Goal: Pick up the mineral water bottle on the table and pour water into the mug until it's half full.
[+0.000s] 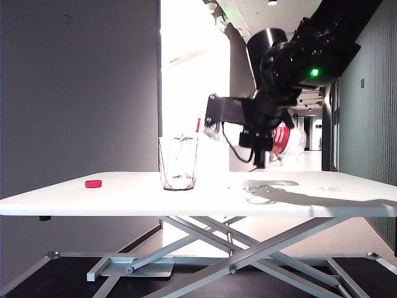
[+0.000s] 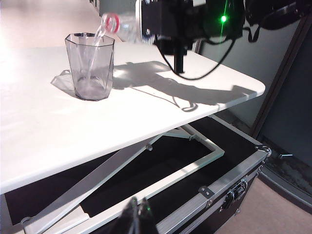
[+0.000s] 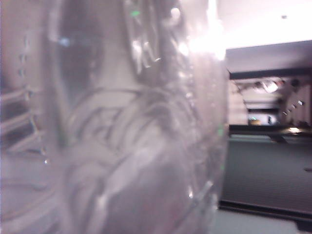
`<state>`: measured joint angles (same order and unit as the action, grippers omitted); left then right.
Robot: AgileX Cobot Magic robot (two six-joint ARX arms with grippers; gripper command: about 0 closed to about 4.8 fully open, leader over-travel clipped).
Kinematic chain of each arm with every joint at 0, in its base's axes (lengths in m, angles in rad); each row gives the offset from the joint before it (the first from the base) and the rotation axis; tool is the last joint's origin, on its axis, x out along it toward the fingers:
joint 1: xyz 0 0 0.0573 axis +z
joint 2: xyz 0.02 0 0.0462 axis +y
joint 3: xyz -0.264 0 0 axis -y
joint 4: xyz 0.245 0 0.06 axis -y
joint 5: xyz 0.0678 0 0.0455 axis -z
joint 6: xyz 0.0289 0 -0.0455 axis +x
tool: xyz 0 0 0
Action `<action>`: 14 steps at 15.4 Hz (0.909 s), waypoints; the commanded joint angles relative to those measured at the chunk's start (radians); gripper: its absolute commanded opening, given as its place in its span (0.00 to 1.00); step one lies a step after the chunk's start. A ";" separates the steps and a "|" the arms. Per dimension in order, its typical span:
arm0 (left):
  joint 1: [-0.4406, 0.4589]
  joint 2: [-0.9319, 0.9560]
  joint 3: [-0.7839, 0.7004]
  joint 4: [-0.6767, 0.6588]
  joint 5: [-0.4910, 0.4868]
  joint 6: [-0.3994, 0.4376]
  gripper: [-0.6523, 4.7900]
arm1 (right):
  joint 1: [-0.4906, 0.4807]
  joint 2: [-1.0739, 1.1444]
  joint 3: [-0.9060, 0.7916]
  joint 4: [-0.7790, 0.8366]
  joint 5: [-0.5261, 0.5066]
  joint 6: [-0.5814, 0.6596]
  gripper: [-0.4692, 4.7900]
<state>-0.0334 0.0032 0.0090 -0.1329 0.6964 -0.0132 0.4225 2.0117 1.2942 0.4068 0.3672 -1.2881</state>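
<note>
Above the mug (image 2: 90, 66) | right gripper (image 1: 260, 133) clamps tilted mineral water bottle (image 2: 121, 25) | left gripper (image 2: 136, 214) pressed together

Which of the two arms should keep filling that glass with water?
The right, I'd say. The right gripper already holds the mineral water bottle tipped over the mug, with water streaming in. The left gripper sits shut, beside the table, holding nothing.
</note>
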 commanded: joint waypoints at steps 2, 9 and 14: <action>-0.001 0.000 0.001 -0.005 0.007 0.005 0.11 | 0.005 -0.022 0.048 0.082 0.026 -0.048 0.42; -0.001 0.000 0.001 -0.005 0.007 0.005 0.11 | 0.017 -0.022 0.048 0.088 0.092 -0.121 0.42; -0.001 0.000 0.001 -0.005 0.007 0.006 0.11 | 0.017 -0.022 0.048 0.092 0.103 -0.164 0.42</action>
<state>-0.0334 0.0032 0.0090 -0.1333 0.6964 -0.0128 0.4393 2.0109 1.3293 0.4274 0.4633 -1.4460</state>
